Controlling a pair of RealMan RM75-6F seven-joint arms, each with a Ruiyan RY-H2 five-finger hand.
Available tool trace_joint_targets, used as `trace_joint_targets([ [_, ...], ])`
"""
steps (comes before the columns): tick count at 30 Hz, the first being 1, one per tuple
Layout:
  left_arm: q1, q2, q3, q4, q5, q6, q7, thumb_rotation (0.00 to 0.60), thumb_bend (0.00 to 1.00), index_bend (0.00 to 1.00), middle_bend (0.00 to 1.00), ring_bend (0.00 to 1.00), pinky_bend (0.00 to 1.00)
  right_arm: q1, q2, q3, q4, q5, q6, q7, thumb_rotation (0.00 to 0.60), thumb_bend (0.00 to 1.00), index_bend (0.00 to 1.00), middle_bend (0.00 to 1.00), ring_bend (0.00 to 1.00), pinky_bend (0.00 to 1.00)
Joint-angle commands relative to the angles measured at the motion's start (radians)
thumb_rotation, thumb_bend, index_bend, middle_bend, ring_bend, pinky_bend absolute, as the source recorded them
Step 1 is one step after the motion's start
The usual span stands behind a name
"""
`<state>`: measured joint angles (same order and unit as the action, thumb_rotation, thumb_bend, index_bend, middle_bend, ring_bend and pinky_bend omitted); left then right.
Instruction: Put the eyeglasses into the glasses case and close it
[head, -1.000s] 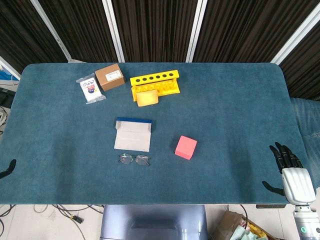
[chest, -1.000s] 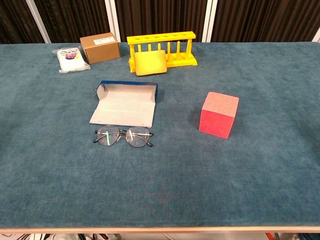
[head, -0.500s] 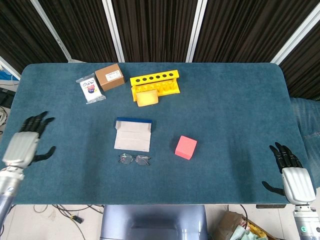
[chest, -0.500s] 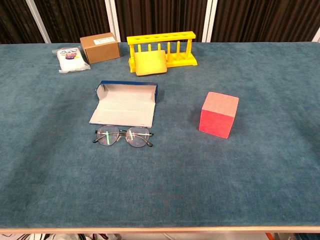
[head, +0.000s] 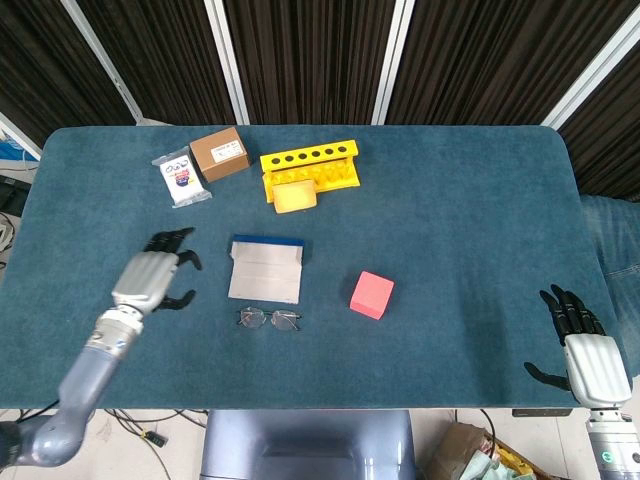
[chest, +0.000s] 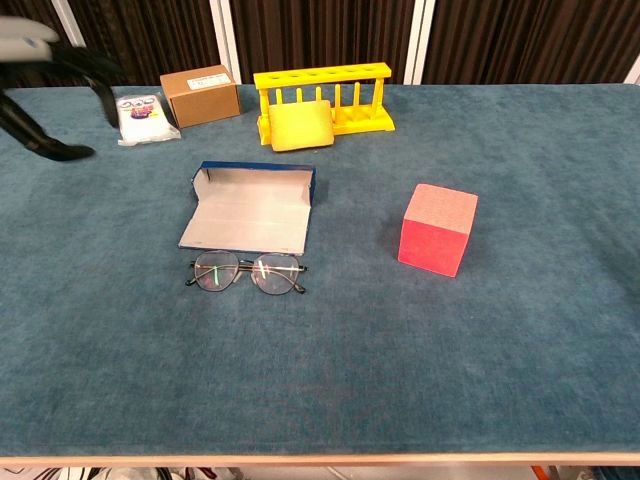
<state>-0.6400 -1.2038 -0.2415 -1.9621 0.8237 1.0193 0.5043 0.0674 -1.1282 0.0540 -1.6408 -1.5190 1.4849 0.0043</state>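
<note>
Head view shows the glasses case (head: 266, 270) lying open on the blue table (head: 450, 210). Just in front of the case, the eyeglasses (head: 268, 319) lie folded on the cloth, not touching it. Left of the case, the left hand (head: 152, 278) hovers with fingers spread, holding nothing. Far right of the case, at the table edge, the right hand (head: 580, 345) also has fingers spread.

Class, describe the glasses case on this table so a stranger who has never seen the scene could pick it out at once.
Start at the yellow rack at the back of the blue table; nearer the front edge lies the glasses case, flat and open, with the eyeglasses just in front. Unlike the red cube beside it, it is pale grey inside with a dark blue rim.
</note>
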Motion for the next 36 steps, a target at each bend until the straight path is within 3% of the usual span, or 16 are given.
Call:
trace_joint_targets([
  [1,-0.062,-0.084,0.013,0.028,-0.072,0.023,0.058,0.600,0.29,0.43,0.05,0.00,0.00,0.000,0.001,0.000,0.000,0.000,-0.001,0.002,0.600,0.00,0.00,0.00,0.00,0.18],
  [13,-0.127,-0.214,0.037,0.081,-0.121,0.074,0.111,0.600,0.33,0.44,0.06,0.00,0.00,0.003,0.006,0.002,-0.004,0.011,-0.012,0.010,0.600,0.00,0.00,0.00,0.00,0.18],
  [36,-0.194,-0.411,0.084,0.240,-0.175,0.065,0.144,0.600,0.33,0.45,0.07,0.00,0.00,0.005,0.015,0.005,-0.013,0.028,-0.025,0.017,0.600,0.00,0.00,0.00,0.00,0.18],
])
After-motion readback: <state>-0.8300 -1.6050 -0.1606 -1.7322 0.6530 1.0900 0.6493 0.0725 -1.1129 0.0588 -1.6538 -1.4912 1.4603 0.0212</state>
